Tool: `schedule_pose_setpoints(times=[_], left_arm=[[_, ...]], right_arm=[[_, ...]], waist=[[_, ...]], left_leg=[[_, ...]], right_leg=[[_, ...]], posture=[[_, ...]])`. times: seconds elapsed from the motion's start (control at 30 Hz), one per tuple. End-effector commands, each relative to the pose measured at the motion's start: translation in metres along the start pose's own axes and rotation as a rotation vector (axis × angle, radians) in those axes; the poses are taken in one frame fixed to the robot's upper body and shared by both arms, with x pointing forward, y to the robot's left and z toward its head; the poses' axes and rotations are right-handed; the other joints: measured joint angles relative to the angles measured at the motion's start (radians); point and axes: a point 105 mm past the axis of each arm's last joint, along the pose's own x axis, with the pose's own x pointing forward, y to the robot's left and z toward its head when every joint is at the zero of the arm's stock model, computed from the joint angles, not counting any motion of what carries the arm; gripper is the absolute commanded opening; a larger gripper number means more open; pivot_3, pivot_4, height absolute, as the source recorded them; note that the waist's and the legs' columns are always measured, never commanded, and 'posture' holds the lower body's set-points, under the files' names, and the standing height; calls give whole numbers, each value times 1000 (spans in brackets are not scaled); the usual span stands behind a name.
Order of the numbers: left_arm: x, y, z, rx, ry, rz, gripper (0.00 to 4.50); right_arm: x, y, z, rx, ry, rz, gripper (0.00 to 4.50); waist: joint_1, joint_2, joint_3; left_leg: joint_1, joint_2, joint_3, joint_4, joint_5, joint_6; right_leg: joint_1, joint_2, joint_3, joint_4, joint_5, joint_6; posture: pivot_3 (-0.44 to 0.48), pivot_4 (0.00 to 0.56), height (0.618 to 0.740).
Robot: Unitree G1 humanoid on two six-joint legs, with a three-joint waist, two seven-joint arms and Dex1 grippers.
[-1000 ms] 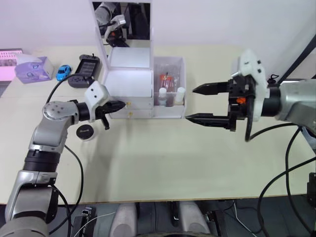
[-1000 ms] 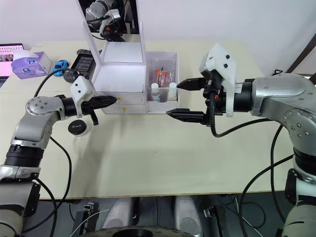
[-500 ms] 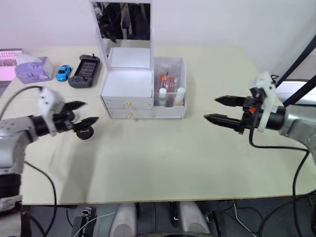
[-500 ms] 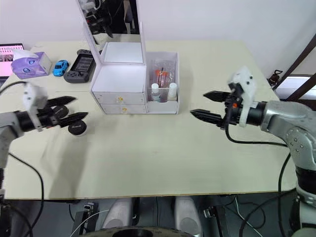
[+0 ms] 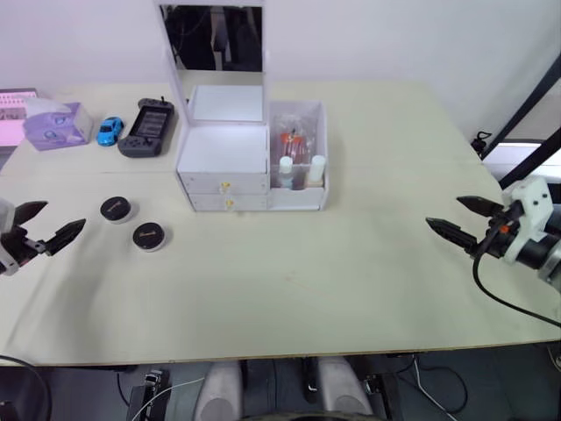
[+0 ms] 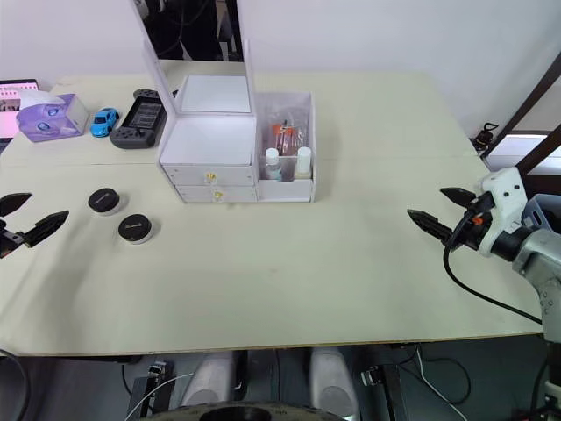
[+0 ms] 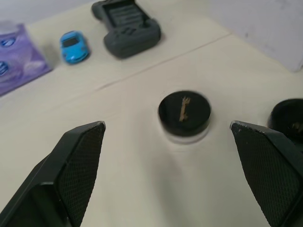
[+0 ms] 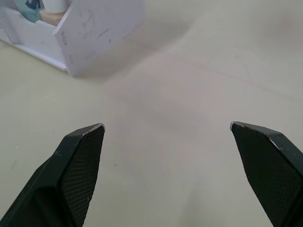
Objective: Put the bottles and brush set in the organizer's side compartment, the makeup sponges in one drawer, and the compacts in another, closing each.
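Surface: pale cream table, seam line running across its far part | Wall: plain white, behind far table edge | Floor: dark, cables visible below near table edge | Right side: dark diagonal struts beyond table corner | Light: even, soft shadows

Second compact cut off
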Motion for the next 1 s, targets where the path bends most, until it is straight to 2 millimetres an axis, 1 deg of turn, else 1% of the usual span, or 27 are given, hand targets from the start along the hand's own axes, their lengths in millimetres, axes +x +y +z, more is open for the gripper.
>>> schedule_pose_setpoints(times=[0.03, 0.07, 0.13, 0.17, 0.2, 0.27, 0.3, 0.33, 0.4, 0.43, 0.47, 0.5, 0.63, 0.67, 0.73, 0.8, 0.87, 0.9, 0.93, 0.97, 1.0], left_arm=[[-2, 4, 14, 81, -31, 25, 4445], [0, 2, 15, 86, -28, 24, 4445], [7, -11, 19, 86, -52, 5, 4445], [11, -22, 23, 79, -72, -18, 4445], [16, -36, 30, 67, -102, -43, 4445], [25, -72, 43, 37, -165, -100, 4445], [27, -83, 47, 27, -180, -111, 4445], [31, -102, 50, 12, -203, -133, 4445], [36, -129, 54, -23, -237, -140, 4445], [38, -137, 56, -39, -248, -133, 4445], [43, -150, 55, -56, -248, -123, 4445], [45, -158, 54, -67, -247, -115, 4445], [65, -192, 39, -103, -194, -32, 4445], [68, -201, 40, -119, -207, -27, 4445], [71, -212, 41, -142, -217, -22, 4445], [75, -224, 38, -199, -207, -24, 4445], [77, -236, 38, -249, -200, -35, 3919], [78, -238, 39, -261, -199, -36, 3642], [80, -242, 40, -287, -201, -24, 3241], [84, -247, 42, -307, -200, -10, 2728], [87, -249, 44, -327, -209, 1, 2728]], right_arm=[[0, 0, 24, -41, -79, -5, 4500], [2, 1, 28, -53, -88, 2, 4500], [8, 7, 36, -148, -65, 36, 4500], [12, 11, 42, -163, -74, 56, 4500], [16, 18, 51, -170, -89, 91, 4500], [27, 40, 71, -221, -129, 190, 4500], [30, 47, 76, -242, -138, 219, 4500], [34, 60, 84, -263, -155, 267, 4500], [41, 78, 95, -277, -186, 331, 4500], [44, 84, 99, -279, -198, 350, 4500], [46, 89, 103, -288, -206, 372, 4500], [48, 93, 106, -294, -209, 386, 4500], [55, 105, 117, -310, -236, 415, 4500], [57, 107, 118, -313, -236, 422, 4500], [58, 110, 119, -319, -232, 428, 4500], [59, 112, 122, -314, -238, 427, 4500], [59, 113, 123, -313, -236, 425, 4500], [59, 113, 123, -314, -234, 424, 4500], [60, 114, 122, -312, -226, 431, 4500], [60, 114, 121, -315, -216, 438, 4500], [61, 115, 120, -316, -209, 445, 4500]], waist=[[2, 0, 0], [1, 0, 0], [-1, 1, 0], [-1, 1, 0], [-1, 1, 0], [-4, 1, 0], [-4, 1, 0], [-3, 0, 0], [-2, 0, 0], [-1, 0, 0], [-1, 0, 0], [0, 0, 0], [1, 0, 0], [1, 0, 0], [2, -1, -1], [1, -1, -1], [1, -1, -1], [1, -1, -1], [1, -1, -1], [1, -1, -1], [1, -1, -1]], left_leg=[[0, 0, 0, 0, 0, 0], [0, 0, 1, 1, 0, 0], [-1, 0, 1, 1, 0, 0], [0, 0, 2, 1, 0, 0], [0, 0, 2, 1, 0, 0], [-1, 0, 2, 1, 0, 0], [-1, 0, 3, 0, 0, 0], [-1, 0, 3, 0, 0, 0], [-1, 0, 2, 0, 0, 0], [-1, 0, 1, 0, 0, 0], [0, 0, 1, 0, 0, 0], [-1, 0, 1, 0, 0, 0], [0, -1, 0, 3, 0, 0], [0, -1, 0, 4, 0, 0], [-1, -1, 0, 6, 0, 0], [-1, -1, 0, 6, 0, 0], [-1, -1, 0, 6, 0, 0], [-1, -1, 0, 6, 0, 0], [-1, -1, -1, 6, 0, 0], [-1, -1, -1, 6, 0, 0], [-1, -1, -1, 6, 0, 0]], right_leg=[[0, -1, 0, 0, 0, 0], [0, -1, 0, 0, 0, 0], [0, -2, 0, -1, 0, 0], [0, -2, 0, -1, 1, -1], [0, -3, 0, -1, 2, -4], [0, -2, 0, -1, 2, -4], [0, -2, 1, -1, 2, -4], [0, -2, 1, -1, 2, -3], [0, -1, 1, -1, 2, -3], [0, 0, 0, -1, 2, -3], [0, 0, 0, 0, 2, -3], [0, 0, 0, 0, 2, -3], [2, 0, 1, 0, 3, -3], [3, 0, 1, 0, 3, -3], [4, 0, 1, 0, 3, -3], [3, 0, 1, 0, 3, -3], [3, 0, 1, 0, 3, -3], [3, 0, 1, 0, 3, -3], [3, 0, 1, 0, 3, -3], [3, 0, 1, 0, 3, -3], [3, 0, 1, 0, 3, -3]], posture=[[0, 150, 740], [0, 150, 740], [0, 150, 740], [0, 150, 740], [0, 150, 740], [0, 150, 740], [0, 150, 740], [0, 150, 740], [0, 150, 740], [0, 150, 740], [0, 150, 740], [0, 150, 740], [0, 150, 740], [0, 150, 740], [0, 150, 740], [0, 150, 740], [0, 150, 740], [0, 150, 740], [0, 150, 740], [0, 150, 740], [0, 150, 740]])
